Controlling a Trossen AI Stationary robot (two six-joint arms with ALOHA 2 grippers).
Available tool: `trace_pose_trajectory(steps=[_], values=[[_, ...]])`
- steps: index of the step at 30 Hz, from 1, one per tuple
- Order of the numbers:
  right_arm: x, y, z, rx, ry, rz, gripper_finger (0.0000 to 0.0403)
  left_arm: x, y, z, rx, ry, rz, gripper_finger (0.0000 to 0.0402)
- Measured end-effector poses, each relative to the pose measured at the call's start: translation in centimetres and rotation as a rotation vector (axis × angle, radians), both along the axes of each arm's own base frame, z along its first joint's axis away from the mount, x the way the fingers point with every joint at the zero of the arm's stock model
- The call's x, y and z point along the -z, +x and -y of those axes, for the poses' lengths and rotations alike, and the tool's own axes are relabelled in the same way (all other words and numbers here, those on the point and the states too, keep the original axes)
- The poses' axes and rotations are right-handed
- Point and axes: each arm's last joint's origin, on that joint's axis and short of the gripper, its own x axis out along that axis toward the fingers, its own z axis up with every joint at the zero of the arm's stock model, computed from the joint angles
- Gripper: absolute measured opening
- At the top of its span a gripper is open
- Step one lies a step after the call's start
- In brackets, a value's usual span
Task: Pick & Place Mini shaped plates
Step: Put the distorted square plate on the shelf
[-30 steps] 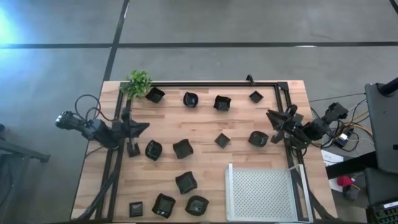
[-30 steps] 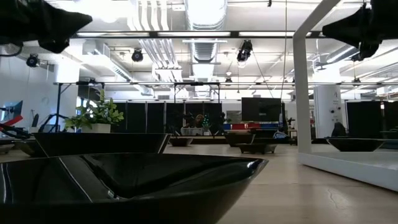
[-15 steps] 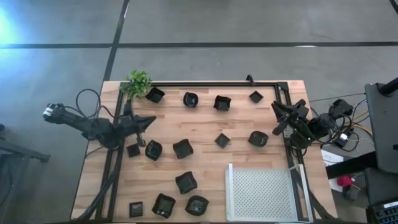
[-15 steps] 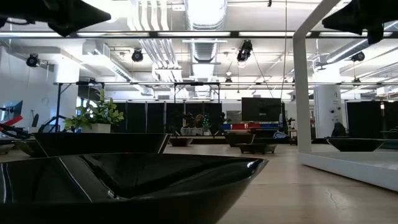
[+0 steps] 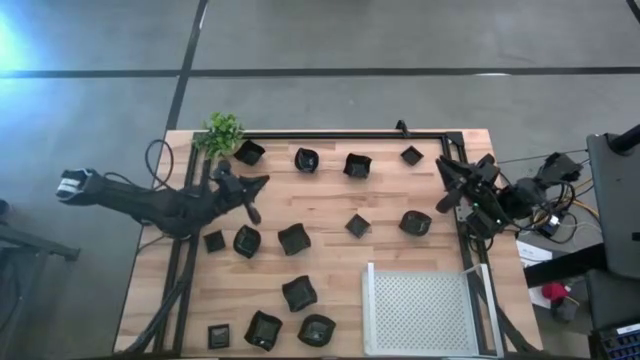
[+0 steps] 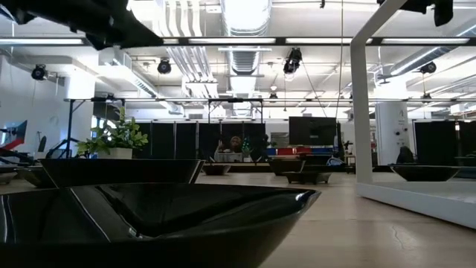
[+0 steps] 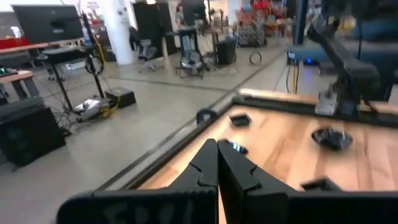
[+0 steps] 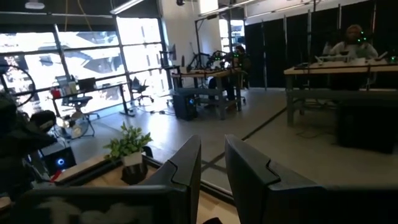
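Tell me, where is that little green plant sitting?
In the high view, the small green leafy plant sits at the far left corner of the wooden table, right beside a small black dish and beyond the left pincer.

Your left hand (image 5: 252,186) now reaches farther over the tabletop (image 5: 330,200); your right hand (image 5: 447,185) has risen higher near its edge.

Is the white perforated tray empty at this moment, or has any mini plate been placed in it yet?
Empty. In the high view the white perforated tray shows only its bare dotted surface; every black mini plate lies on the wooden table.
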Motion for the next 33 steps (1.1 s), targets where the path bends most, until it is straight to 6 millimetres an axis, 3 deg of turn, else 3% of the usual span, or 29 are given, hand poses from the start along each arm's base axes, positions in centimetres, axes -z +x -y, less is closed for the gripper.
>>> trace_pose_trajectory(steps=[18,26,33], values=[[1.7,5.1,-0.4,-0.170,-0.022,0.012,0.0068,0.6,2.7,-0.5,0.150,-0.065,-0.062,0.0000],[3.4,7.6,2.2,-0.228,0.139,-0.108,0.0068,0.3,3.3,-0.5,0.154,-0.067,-0.065,0.0000],[2.9,8.6,4.7,-0.204,0.281,-0.275,0.0068,0.0,3.4,-0.4,0.157,-0.106,-0.016,0.0000]])
